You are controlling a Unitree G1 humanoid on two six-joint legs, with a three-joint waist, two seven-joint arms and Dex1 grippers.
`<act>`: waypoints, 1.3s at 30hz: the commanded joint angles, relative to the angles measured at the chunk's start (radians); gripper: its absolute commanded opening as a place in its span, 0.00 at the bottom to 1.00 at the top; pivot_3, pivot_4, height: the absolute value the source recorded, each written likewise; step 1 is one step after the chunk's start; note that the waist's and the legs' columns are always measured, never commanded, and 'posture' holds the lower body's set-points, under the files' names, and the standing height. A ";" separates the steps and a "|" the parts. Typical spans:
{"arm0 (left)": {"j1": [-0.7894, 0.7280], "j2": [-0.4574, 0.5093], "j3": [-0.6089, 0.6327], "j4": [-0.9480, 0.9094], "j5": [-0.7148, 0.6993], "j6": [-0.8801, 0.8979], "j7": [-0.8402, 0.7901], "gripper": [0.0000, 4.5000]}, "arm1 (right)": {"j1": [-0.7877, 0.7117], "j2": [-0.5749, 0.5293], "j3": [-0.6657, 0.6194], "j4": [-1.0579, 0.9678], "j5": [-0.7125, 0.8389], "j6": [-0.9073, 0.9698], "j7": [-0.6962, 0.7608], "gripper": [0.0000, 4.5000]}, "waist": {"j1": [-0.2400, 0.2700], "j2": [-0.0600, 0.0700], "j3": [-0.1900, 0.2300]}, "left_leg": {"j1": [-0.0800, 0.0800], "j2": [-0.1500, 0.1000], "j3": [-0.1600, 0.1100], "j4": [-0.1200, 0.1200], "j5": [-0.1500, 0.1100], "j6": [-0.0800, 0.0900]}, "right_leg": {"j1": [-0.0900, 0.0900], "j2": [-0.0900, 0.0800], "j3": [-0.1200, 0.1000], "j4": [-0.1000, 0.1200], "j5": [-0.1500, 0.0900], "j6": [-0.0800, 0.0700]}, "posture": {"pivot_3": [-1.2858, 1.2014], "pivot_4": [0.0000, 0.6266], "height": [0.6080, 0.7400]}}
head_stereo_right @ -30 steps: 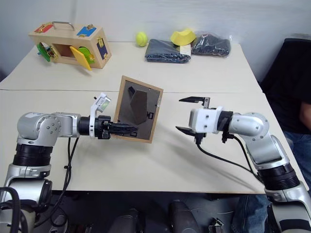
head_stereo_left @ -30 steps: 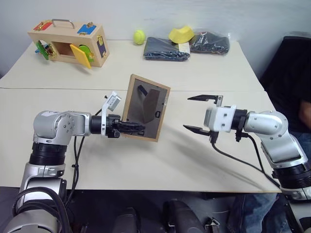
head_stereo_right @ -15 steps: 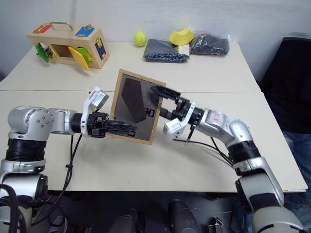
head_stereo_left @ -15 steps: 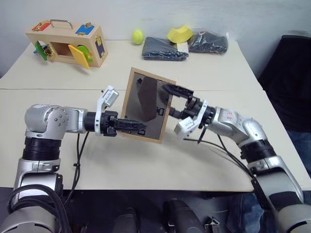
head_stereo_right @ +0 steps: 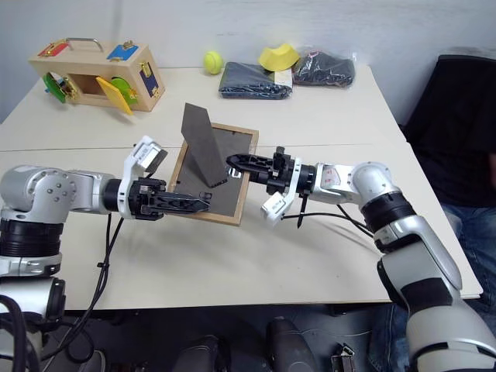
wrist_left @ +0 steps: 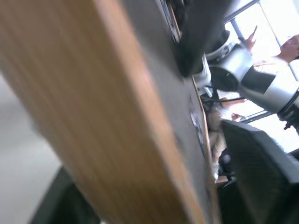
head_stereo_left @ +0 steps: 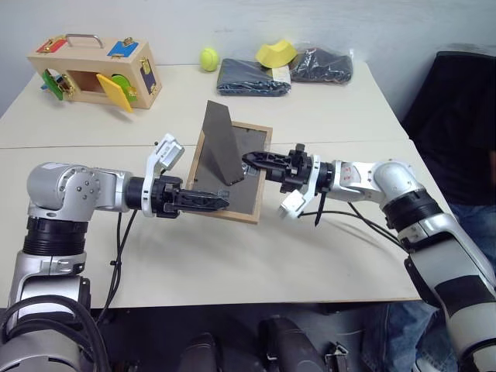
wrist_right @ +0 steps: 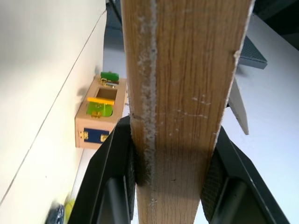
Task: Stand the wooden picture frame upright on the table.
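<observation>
Above table (head_stereo_left: 325, 256), tilted wooden picture frame (head_stereo_left: 232, 174), stand out.

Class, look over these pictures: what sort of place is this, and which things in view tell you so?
Probably a robot test room or lab, not a home. Plain cream tables pushed together stand against a bare wall. Unrelated practice props lie along the back: a wooden latch box, a tennis ball and folded dark cloths.

A: Light is even and fairly bright from overhead; the worktop (head_stereo_left: 325, 256) shows only soft, short shadows under the arms and beneath the frame (head_stereo_left: 249, 203).

B: The left wrist view is heavily blurred, the frame's wood smeared, with a blown-out bright patch behind. The right wrist view is sharper; wood grain reads clearly.
</observation>
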 commanded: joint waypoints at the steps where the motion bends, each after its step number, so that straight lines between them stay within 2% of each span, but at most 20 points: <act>1: 0.029 0.082 0.083 -0.033 -0.007 -0.023 -0.001 1.00 | -0.033 -0.001 0.005 0.026 0.048 -0.004 -0.016 0.28 | -0.006 0.000 0.000 | 0.000 0.000 0.000 0.000 0.000 0.000 | 0.000 0.000 0.000 0.000 0.000 0.000 | 0.52 0.24 1.00; 4: 0.116 0.183 0.169 -0.104 -0.031 -0.058 -0.035 1.00 | -0.035 -0.011 0.009 0.048 0.081 -0.015 0.008 0.28 | -0.016 0.000 0.000 | 0.000 0.000 0.000 -0.001 0.000 0.000 | -0.001 0.000 0.001 0.000 0.000 0.000 | 0.52 0.24 1.00; 7: 0.189 0.238 0.261 -0.154 -0.054 -0.087 -0.042 1.00 | -0.033 -0.022 0.008 0.064 0.114 -0.034 0.040 0.28 | -0.014 0.000 0.000 | -0.001 0.000 0.000 -0.001 0.000 0.000 | -0.002 0.000 0.001 0.001 0.000 0.000 | 0.52 0.24 1.00; 10: 0.362 0.253 0.456 -0.363 -0.031 -0.233 -0.031 1.00 | -0.013 -0.015 0.038 0.204 0.391 -0.203 0.357 0.28 | -0.014 0.000 0.000 | -0.001 0.000 0.000 -0.001 0.000 0.000 | -0.001 0.000 0.001 0.000 0.000 -0.001 | 0.52 0.24 1.00; 12: 0.402 0.215 0.529 -0.436 -0.091 -0.233 0.005 1.00 | 0.062 -0.016 0.066 0.169 0.757 -0.169 0.642 0.28 | -0.011 -0.002 0.000 | 0.000 0.000 -0.001 -0.001 0.000 0.001 | 0.001 0.000 0.000 -0.002 0.000 0.000 | 0.52 0.24 1.00; 14: 0.410 0.175 0.563 -0.472 -0.132 -0.232 0.058 1.00 | 0.163 -0.034 0.077 -0.004 1.148 0.011 0.951 0.28 | -0.004 -0.002 0.000 | 0.002 0.001 -0.005 0.001 -0.001 0.001 | 0.007 0.000 -0.003 -0.004 0.000 0.000 | 0.52 0.24 1.00; 16: 0.416 0.151 0.576 -0.491 -0.150 -0.242 0.099 1.00 | 0.259 -0.042 0.029 -0.207 1.447 0.286 1.182 0.28 | 0.005 -0.002 0.001 | 0.002 0.001 -0.007 0.001 -0.001 0.002 | 0.010 -0.001 -0.004 -0.003 0.000 0.001 | 0.52 0.24 1.00; 18: 0.425 0.146 0.580 -0.498 -0.166 -0.251 0.117 1.00 | 0.335 -0.051 -0.032 -0.391 1.686 0.615 1.307 0.28 | 0.012 -0.001 0.001 | 0.001 0.001 -0.009 0.002 -0.001 0.003 | 0.011 -0.001 -0.005 -0.002 0.001 0.002 | 0.52 0.24 1.00; 21: 0.441 0.151 0.565 -0.511 -0.153 -0.295 0.129 1.00 | 0.406 -0.088 -0.094 -0.606 1.965 1.128 1.365 0.28 | 0.020 -0.001 0.001 | 0.001 0.001 -0.011 0.003 -0.001 0.003 | 0.011 -0.001 -0.006 -0.002 0.001 0.002 | 0.52 0.24 1.00; 24: 0.461 0.138 0.525 -0.536 -0.087 -0.401 0.147 1.00 | 0.448 -0.091 -0.135 -0.705 2.060 1.412 1.361 0.28 | 0.026 -0.001 0.001 | 0.001 0.001 -0.012 0.001 -0.002 0.003 | 0.011 -0.002 -0.008 -0.006 0.001 0.002 | 0.52 0.24 1.00; 26: 0.467 0.116 0.506 -0.544 -0.061 -0.469 0.159 1.00 | 0.471 -0.074 -0.150 -0.731 2.063 1.528 1.353 0.28 | 0.032 -0.001 0.001 | 0.000 0.001 -0.012 0.001 -0.002 0.003 | 0.011 -0.002 -0.008 -0.008 0.001 0.002 | 0.52 0.24 1.00; 33: 0.444 0.140 0.457 -0.508 -0.077 -0.517 0.137 1.00 | 0.532 -0.014 -0.191 -0.755 2.015 1.720 1.387 0.28 | 0.042 -0.001 0.001 | 0.001 0.001 -0.011 0.000 -0.002 0.004 | 0.011 -0.001 -0.007 -0.009 0.001 0.002 | 0.52 0.24 1.00; 39: 0.411 0.167 0.425 -0.466 -0.091 -0.515 0.119 1.00 | 0.560 -0.001 -0.242 -0.806 2.006 1.819 1.424 0.72 | 0.045 -0.002 0.001 | 0.000 0.000 -0.011 0.000 -0.003 0.005 | 0.010 -0.002 -0.007 -0.009 0.001 0.002 | 0.52 0.24 1.00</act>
